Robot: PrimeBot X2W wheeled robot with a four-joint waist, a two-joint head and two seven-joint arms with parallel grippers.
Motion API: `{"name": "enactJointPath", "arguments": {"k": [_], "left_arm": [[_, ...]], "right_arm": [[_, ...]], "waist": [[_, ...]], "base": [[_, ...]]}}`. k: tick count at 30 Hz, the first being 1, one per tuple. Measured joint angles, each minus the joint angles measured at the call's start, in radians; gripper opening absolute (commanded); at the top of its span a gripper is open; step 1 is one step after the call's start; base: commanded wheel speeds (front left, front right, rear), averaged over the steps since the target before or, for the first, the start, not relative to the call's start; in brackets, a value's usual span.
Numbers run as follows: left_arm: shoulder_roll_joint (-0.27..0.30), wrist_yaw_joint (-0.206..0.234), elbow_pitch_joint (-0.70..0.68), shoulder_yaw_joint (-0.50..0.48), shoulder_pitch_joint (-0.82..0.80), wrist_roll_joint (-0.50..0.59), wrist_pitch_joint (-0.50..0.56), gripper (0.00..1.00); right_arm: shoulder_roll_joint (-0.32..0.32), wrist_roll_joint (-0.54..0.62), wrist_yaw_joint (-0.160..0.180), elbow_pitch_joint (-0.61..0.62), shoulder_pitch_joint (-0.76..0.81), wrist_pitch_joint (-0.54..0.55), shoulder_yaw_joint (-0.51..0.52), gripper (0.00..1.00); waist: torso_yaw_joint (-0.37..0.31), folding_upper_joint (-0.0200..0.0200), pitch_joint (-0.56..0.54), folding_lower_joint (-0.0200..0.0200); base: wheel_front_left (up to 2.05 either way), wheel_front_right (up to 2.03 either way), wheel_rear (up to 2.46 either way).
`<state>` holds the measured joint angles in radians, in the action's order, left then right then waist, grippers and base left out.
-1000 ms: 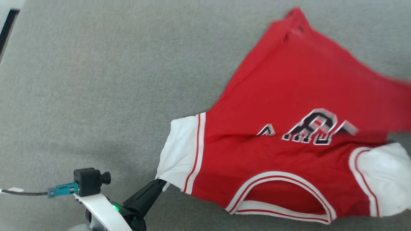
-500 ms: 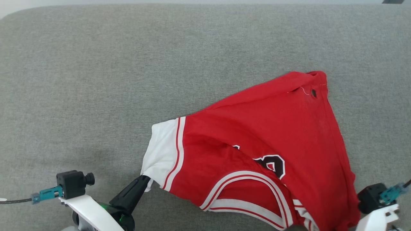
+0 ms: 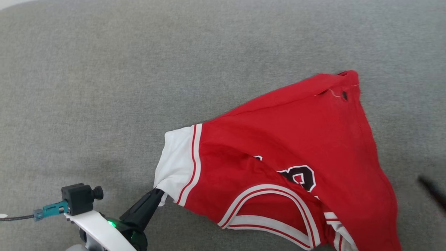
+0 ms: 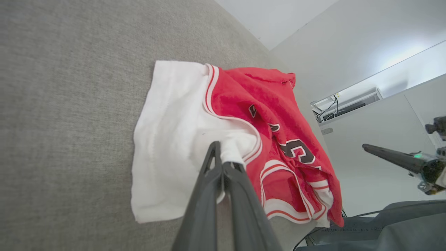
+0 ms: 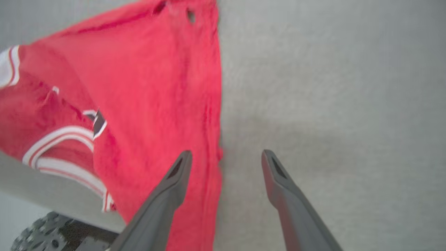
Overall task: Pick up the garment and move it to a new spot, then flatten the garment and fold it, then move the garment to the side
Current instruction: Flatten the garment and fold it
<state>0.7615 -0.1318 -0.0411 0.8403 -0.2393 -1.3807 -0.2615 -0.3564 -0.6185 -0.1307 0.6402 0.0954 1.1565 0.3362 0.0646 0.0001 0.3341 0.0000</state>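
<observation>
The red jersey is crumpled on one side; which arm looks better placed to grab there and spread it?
Probably the right. The right claw hangs open over the rumpled red edge of the jersey, holding nothing. The left claw is shut on the white sleeve, so it is busy holding that side.

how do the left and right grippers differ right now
The left gripper is shut; the right gripper is open. The left gripper pinches the garment's white sleeve; the right gripper holds nothing, its jaws spread over the garment's red edge and the grey surface. Both are long, dark and two-fingered.
</observation>
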Motion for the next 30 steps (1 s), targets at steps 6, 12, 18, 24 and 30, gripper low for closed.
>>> {"name": "enactJointPath", "arguments": {"k": [6, 12, 18, 24, 30], "left_arm": [[-0.023, 0.0, -0.006, 0.02, -0.047, 0.01, 0.0, 0.0], [-0.042, 0.0, -0.004, 0.044, -0.108, 0.01, 0.0, 0.0], [-0.064, 0.0, 0.002, 0.059, -0.136, 0.005, 0.0, 0.0], [-0.081, 0.0, 0.008, 0.065, -0.145, 0.0, 0.0, 0.0], [-0.091, 0.0, 0.017, 0.078, -0.162, 0.0, 0.0, 0.0]], "right_arm": [[-0.045, 0.079, 0.0, -0.109, -0.27, -0.061, -0.049, 1.0], [-0.038, 0.138, 0.0, -0.325, -0.452, -0.12, -0.159, 1.0], [-0.032, 0.188, 0.0, -0.538, -0.584, -0.165, -0.252, 1.0], [-0.05, 0.223, 0.0, -0.652, -0.64, -0.171, -0.314, 1.0], [-0.047, 0.213, 0.0, -0.702, -0.664, -0.171, -0.35, 0.0]], "waist": [[0.033, 0.0, 0.049, 0.0], [0.071, -0.0001, 0.097, 0.0], [0.116, -0.0001, 0.142, 0.0], [0.144, 0.0, 0.161, 0.0], [0.142, 0.0, 0.158, 0.0]], "base": [[0.0, 0.0, 0.0], [0.0, 0.0, 0.0], [0.0, 0.0, 0.0], [0.0, 0.0, 0.0], [0.0, 0.0, 0.0]]}}
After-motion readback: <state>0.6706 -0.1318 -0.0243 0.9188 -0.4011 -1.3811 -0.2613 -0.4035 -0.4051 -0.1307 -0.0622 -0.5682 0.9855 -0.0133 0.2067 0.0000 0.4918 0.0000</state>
